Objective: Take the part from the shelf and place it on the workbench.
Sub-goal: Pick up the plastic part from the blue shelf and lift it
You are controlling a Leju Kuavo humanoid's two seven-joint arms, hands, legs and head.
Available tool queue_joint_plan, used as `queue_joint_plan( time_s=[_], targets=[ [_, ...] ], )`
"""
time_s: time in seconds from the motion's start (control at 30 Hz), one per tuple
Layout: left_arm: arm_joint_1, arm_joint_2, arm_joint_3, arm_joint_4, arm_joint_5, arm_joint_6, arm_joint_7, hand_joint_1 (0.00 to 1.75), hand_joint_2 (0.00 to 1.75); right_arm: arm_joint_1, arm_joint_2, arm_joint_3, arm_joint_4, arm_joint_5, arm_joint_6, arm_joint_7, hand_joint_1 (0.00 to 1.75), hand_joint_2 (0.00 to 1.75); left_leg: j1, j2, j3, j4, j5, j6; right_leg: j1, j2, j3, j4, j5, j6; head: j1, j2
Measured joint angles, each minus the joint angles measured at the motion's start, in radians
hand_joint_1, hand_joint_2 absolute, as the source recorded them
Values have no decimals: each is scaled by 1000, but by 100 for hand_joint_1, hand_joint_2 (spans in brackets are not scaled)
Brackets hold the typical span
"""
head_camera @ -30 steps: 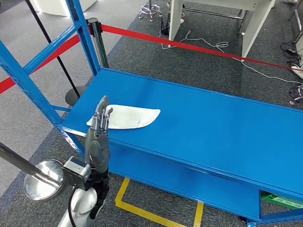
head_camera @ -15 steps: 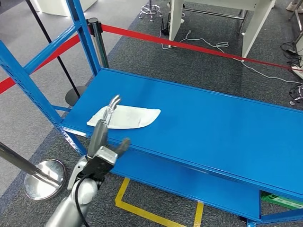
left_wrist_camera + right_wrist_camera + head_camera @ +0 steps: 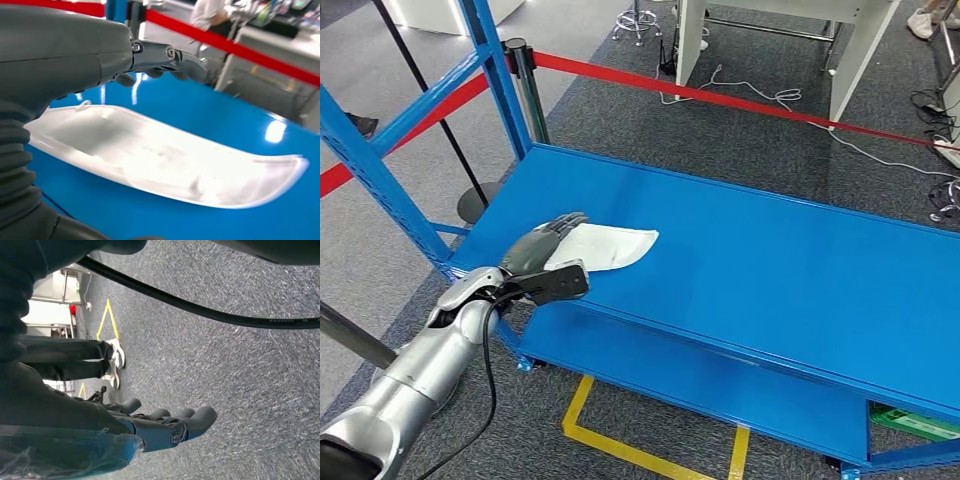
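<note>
Left arm point(image 3: 418, 375): silver, reaching up from the lower left toward the shelf.
Left hand point(image 3: 539, 258): laid flat over the near left end of the part, palm down; holding nothing.
Left fingers point(image 3: 177, 57): stretched out straight and side by side above the part, thumb apart below them; contact with the part not clear.
Part point(image 3: 607, 246): white, long, shallow and curved, tapering to a point at its right end; lying flat on the left portion of the shelf, near the front edge.
Shelf point(image 3: 773, 270): blue metal deck with blue uprights at the left, a lower blue level beneath.
Rope point(image 3: 743, 100): red barrier band running behind the shelf, fixed to a dark post point(image 3: 527, 85) at the left.
Floor point(image 3: 644, 120): grey carpet with yellow tape lines in front of the shelf.
Right hand point(image 3: 166, 427): hanging over the carpet, holding nothing.
Right fingers point(image 3: 196, 420): lightly bent, close together, not closed up.
Person point(image 3: 75, 357): dark trousers and white shoes, standing on the carpet beyond the right hand.
</note>
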Motion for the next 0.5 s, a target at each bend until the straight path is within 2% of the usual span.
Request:
queue_joint_plan(
  time_s=[0.13,0.3,0.5],
  targets=[
    [-35,13,-22,55,-4,-17,22,0,175,-1,0,-1,0,9,-2,1,0,175,0,0,-1,0,0,0,0,0,0,0,0,0,0,0],
    [-86,37,-63,109,-10,-65,10,0,175,-2,-1,-1,0,22,1,1,0,175,0,0,-1,0,0,0,0,0,-1,0,0,0,0,0],
    [-120,44,-97,151,-7,-70,5,0,175,-4,-2,-1,0,28,2,-1,0,175,0,0,-1,0,0,0,0,0,-1,0,0,0,0,0]
  ],
)
